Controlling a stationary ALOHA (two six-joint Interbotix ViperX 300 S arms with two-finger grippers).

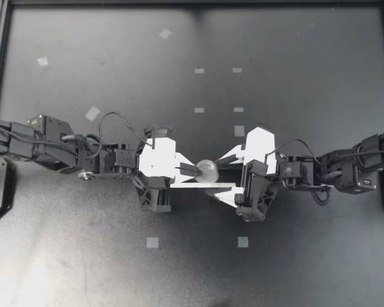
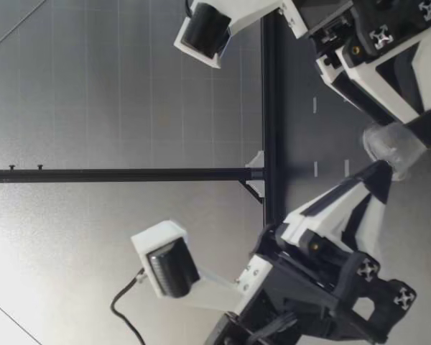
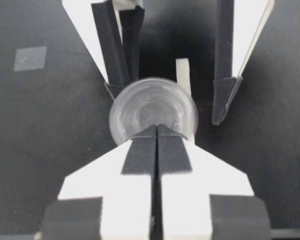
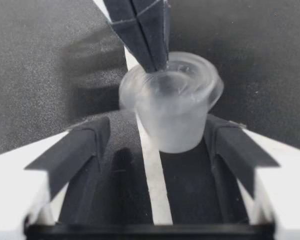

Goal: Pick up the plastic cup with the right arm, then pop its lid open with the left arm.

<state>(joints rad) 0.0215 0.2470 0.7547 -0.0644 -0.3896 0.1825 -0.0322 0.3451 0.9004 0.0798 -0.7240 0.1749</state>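
Cup: small clear plastic cup (image 1: 208, 169) at the top view's centre, with my left gripper (image 1: 193, 169) at its left and my right gripper (image 1: 223, 176) at its right.
Left gripper: fingertips pinched together on the cup's rim.
Right gripper: 1 finger on each side of the cup.
Strip: long white strip (image 1: 205, 185) on the black table (image 1: 294, 77), just below the cup in frame.
Tape: small pale square tape patch (image 1: 152, 242) at lower centre-left; 2nd patch (image 1: 242, 242) at lower centre-right.

My arms come in low from left and right and meet in the middle, grippers tip to tip. My left gripper (image 1: 193, 170) pinches the rim of a small clear cup (image 1: 209, 170). My right gripper (image 1: 219, 176) is spread wide, a finger on either side of it.
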